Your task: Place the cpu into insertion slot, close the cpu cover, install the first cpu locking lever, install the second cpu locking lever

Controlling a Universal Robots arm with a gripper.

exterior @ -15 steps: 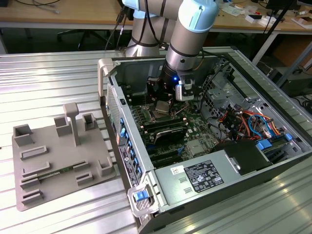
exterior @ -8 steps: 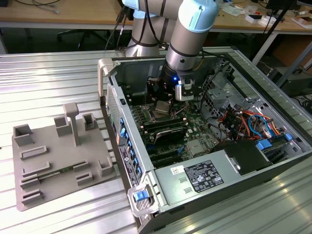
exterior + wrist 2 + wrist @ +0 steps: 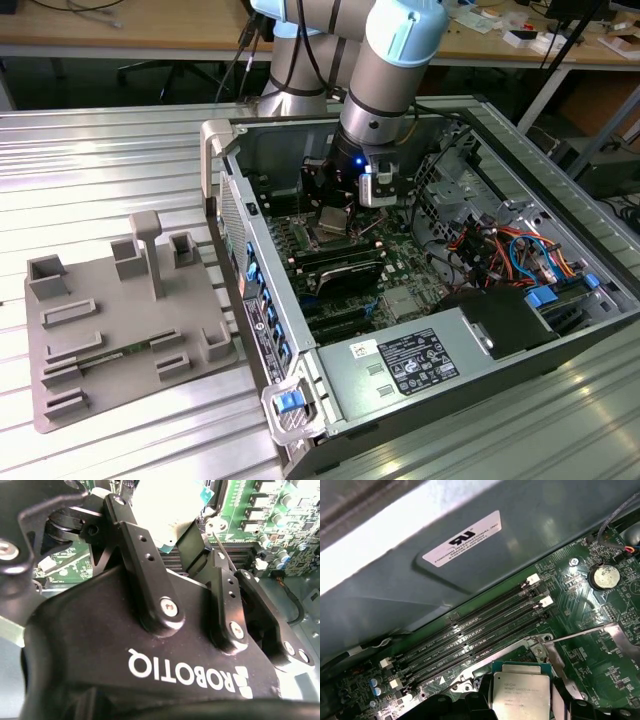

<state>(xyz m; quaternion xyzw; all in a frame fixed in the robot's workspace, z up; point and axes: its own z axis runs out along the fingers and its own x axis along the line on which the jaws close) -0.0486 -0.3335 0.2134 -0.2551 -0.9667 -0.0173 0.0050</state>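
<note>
The cpu [image 3: 521, 695], a square chip with a silvery top and a greenish rim, sits between my gripper's black fingers [image 3: 479, 702] in the first wrist view. In the second wrist view it shows as a bright square [image 3: 162, 507] between the two fingers [image 3: 131, 535]. My gripper [image 3: 335, 212] is shut on it, low inside the open computer case, just above the insertion slot [image 3: 322, 240]. The cpu covers most of the slot, whose silvery rim [image 3: 538, 649] shows beside the chip. A thin wire locking lever [image 3: 580, 634] runs out from that rim over the green board. I cannot make out the cpu cover.
Long black memory slots [image 3: 470, 640] run next to the socket, under the case's grey wall [image 3: 470, 580]. A power supply box [image 3: 400, 365], coloured cables [image 3: 510, 250] and drive bays crowd the case. A grey fixture plate [image 3: 120, 320] lies on the metal table at the exterior view's left.
</note>
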